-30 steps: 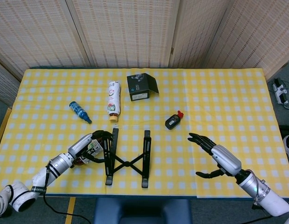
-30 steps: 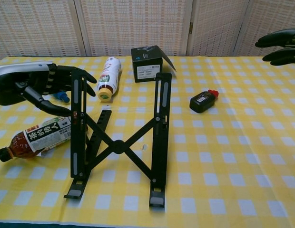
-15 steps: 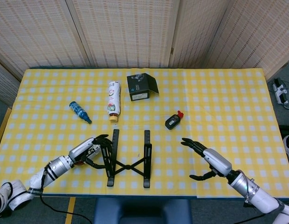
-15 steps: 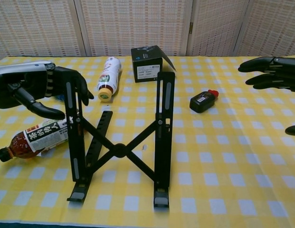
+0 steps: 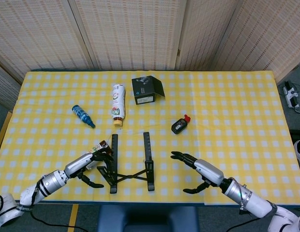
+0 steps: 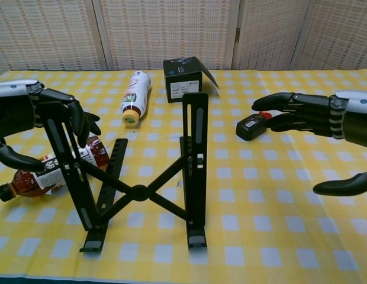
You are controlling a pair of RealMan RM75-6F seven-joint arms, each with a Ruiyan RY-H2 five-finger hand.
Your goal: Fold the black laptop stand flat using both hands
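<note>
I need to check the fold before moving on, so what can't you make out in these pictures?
- Chest view: the left hand is cut by the left edge, so its thumb-side contact with the laptop stand is unclear.
- Head view: the tea bottle is mostly hidden behind that hand.
- Both views: box label print too small to read.

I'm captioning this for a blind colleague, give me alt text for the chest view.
A black laptop stand stands unfolded on a yellow checked table; the left hand grips its left rail while the open right hand hovers to its right.
</note>
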